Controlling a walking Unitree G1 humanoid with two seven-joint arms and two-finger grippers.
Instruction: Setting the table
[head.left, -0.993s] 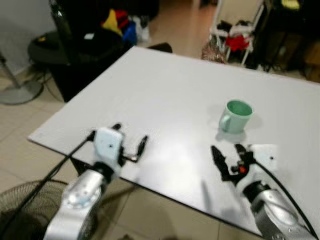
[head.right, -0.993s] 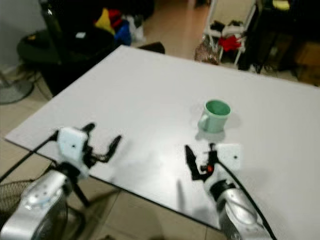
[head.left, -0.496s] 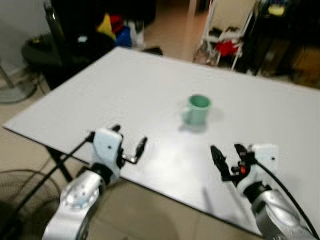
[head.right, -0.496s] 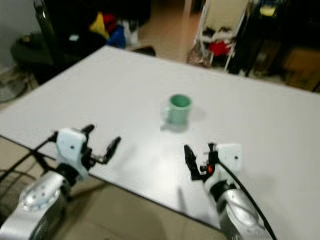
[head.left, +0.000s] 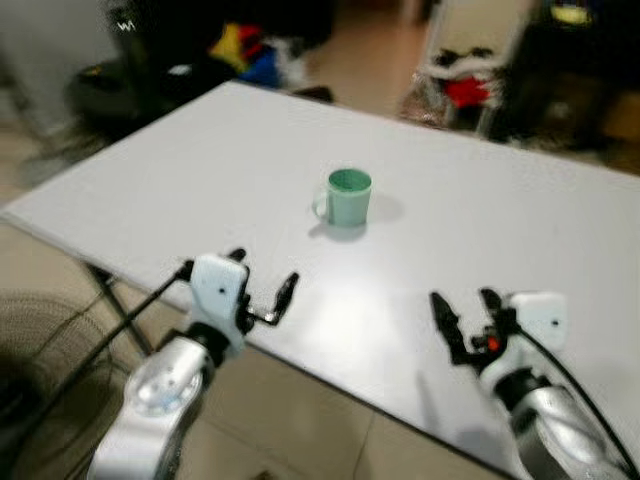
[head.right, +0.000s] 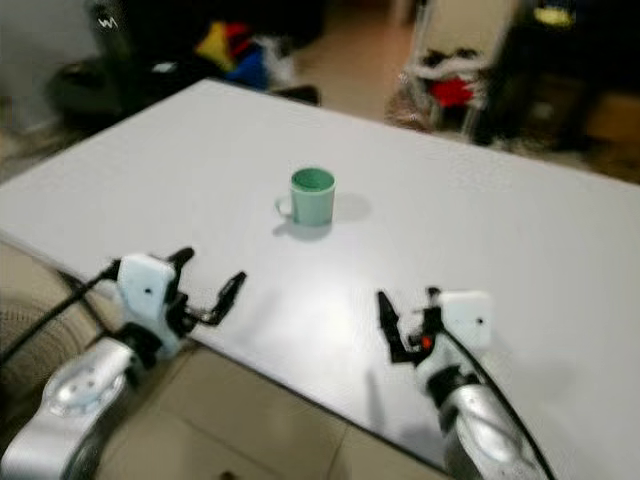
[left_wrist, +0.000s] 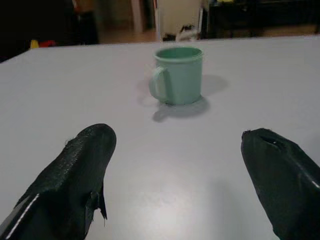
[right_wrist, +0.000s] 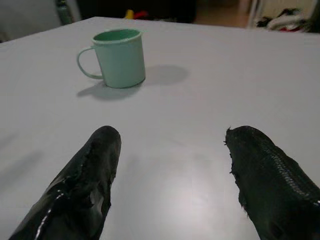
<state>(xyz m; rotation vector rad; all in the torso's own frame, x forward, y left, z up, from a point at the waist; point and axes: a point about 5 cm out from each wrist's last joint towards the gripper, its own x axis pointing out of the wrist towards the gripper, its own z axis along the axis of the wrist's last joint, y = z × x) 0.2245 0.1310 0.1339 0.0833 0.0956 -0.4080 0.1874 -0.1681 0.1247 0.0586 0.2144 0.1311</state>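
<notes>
A mint-green mug (head.left: 347, 197) stands upright on the white table (head.left: 520, 230), its handle turned toward my left. Both wrist views look at it from a distance: mug (left_wrist: 178, 75) and mug (right_wrist: 119, 57). My left gripper (head.left: 262, 292) hovers open over the table's near edge, short of the mug and to its left. My right gripper (head.left: 466, 322) is open too, near the front edge and to the mug's right. Nothing is between either pair of fingers.
Beyond the table's far left corner sit dark furniture and colourful clutter (head.left: 245, 55). A white rack with red items (head.left: 470, 80) stands past the far edge. Tiled floor (head.left: 300, 420) lies below the near edge, with a round fan base (head.left: 40, 350) at the left.
The camera has swung, so the mug now appears further left and the table edge has shifted. Both grippers keep their open pose.
</notes>
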